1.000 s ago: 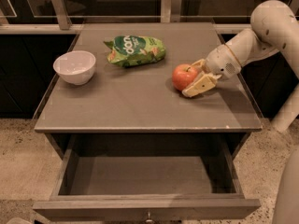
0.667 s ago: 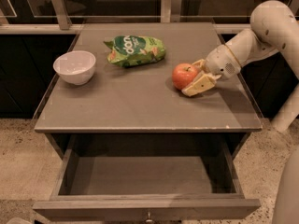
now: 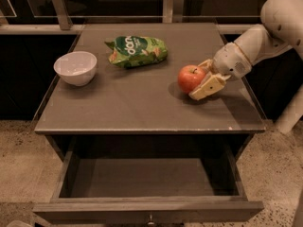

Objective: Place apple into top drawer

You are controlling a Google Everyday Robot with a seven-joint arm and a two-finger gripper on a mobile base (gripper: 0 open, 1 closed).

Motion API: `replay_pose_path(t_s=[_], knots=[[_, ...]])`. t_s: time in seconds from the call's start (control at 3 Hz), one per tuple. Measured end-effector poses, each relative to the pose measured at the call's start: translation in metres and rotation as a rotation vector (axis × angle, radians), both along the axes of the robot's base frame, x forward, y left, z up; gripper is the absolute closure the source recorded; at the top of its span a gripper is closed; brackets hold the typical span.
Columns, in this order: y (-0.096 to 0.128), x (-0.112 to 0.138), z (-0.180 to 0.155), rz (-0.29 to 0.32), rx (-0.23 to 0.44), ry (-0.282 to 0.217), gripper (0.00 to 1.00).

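Observation:
The apple (image 3: 189, 78), red-orange with a short dark stem, is held just above the right part of the grey tabletop (image 3: 142, 108). My gripper (image 3: 197, 80) reaches in from the right on a white arm. Its cream fingers (image 3: 208, 86) stand on either side of the apple and close against it. The top drawer (image 3: 147, 178) is pulled open below the table's front edge. Its inside is bare, and its front panel carries a small knob (image 3: 150, 218).
A white bowl (image 3: 75, 67) stands at the left of the tabletop. A green snack bag (image 3: 137, 51) lies at the back centre. The white arm (image 3: 265, 37) spans the table's right side. A speckled floor (image 3: 23, 164) surrounds the table.
The gripper and the apple sit a touch further right than a second ago. The bowl, the bag and the drawer have not moved.

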State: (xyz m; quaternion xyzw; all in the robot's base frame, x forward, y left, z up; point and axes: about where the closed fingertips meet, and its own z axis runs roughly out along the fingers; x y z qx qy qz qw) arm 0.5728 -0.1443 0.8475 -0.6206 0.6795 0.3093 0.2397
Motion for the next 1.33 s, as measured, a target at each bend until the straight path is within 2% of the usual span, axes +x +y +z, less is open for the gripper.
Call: replay_pose_path(t_s=[0.33, 0.67, 1.0, 1.33], knots=[[-0.013, -0.045, 0.035, 0.016, -0.051, -0.028, 1.0], [-0.026, -0.097, 0.06, -0.008, -0.093, -0.049, 1.0], [-0.025, -0.095, 0.06, -0.012, -0.091, -0.054, 1.0], [-0.019, -0.091, 0.047, -0.001, -0.069, -0.014, 1.0]])
